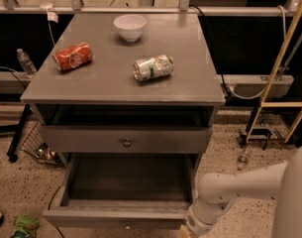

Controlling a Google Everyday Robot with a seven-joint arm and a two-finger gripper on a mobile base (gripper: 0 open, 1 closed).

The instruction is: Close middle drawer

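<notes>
The middle drawer point(116, 216) is grey and pulled far out of the cabinet. Its empty inside faces up and its front is near the bottom edge of the view. Above it is the taller upper front point(91, 140) with a dark round knob point(126, 143), with a dark gap over it. The lowest front is hidden under the open drawer. My gripper point(186, 230) is at the bottom edge, beside the open drawer's right front corner. It is cut off by the frame, and my white arm point(229, 190) reaches in from the right.
On the cabinet top point(190, 83) stand a white bowl point(129, 27), a red can point(72, 56) on its side and a green-and-white can point(153, 67) on its side. A yellow frame point(279, 73) and cables stand to the right. A water bottle point(25, 62) and a green packet point(23, 227) are on the left.
</notes>
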